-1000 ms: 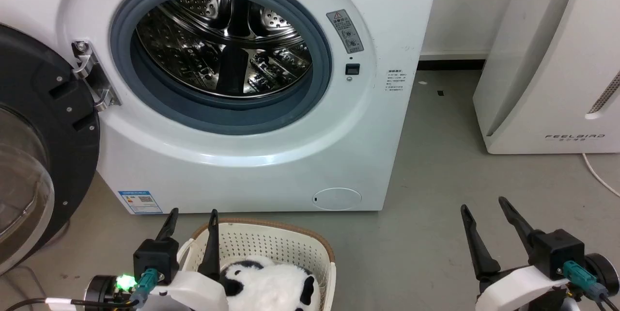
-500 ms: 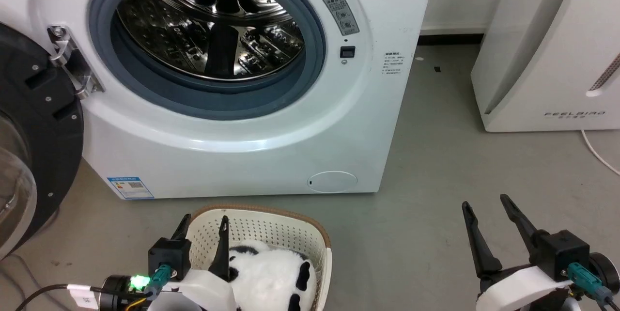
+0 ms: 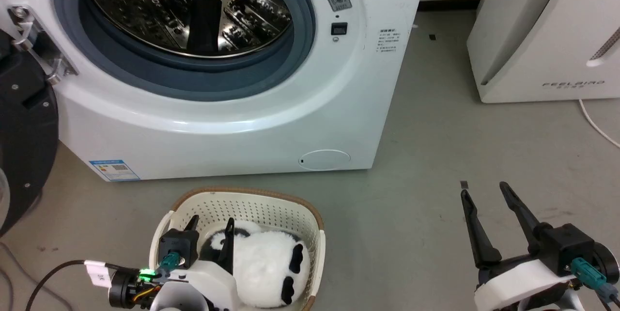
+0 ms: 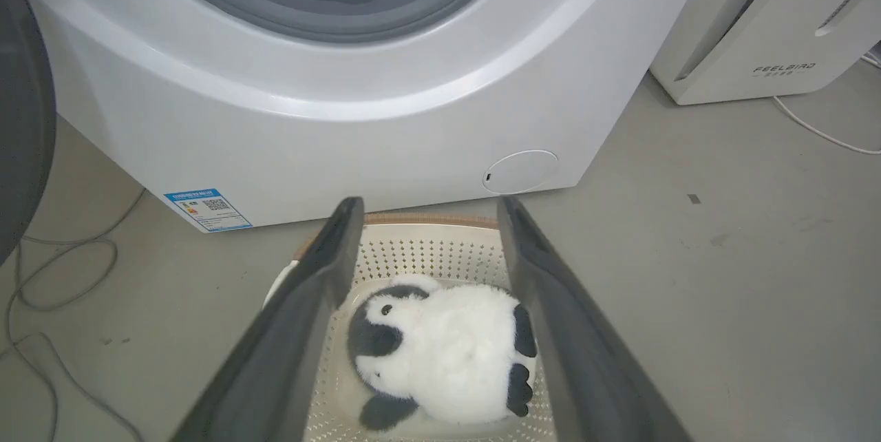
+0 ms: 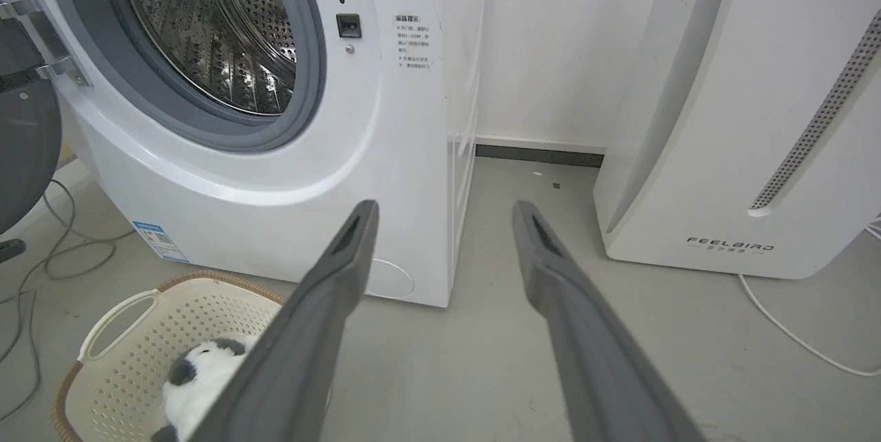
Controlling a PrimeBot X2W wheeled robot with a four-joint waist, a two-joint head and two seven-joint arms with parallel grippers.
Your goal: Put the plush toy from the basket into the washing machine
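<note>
The plush toy (image 3: 261, 267) lies sideways in the basket (image 3: 261, 209), head at the left wall. The washing machine (image 3: 218, 127) stands behind. The left gripper (image 3: 211, 224) and right gripper (image 3: 484, 190) gape wide, holding nothing.

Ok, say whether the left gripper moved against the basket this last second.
Yes. Tips of the left gripper overlapped the far rim of the basket; now they sit inside it, by the plush toy.

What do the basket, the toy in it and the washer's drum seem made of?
The basket: probably cream plastic, matte, moulded with rows of holes; brown woven-look rim. The plush toy: soft fluffy pile, likely synthetic. The drum: shiny perforated metal, probably stainless steel, mirroring light.
</note>
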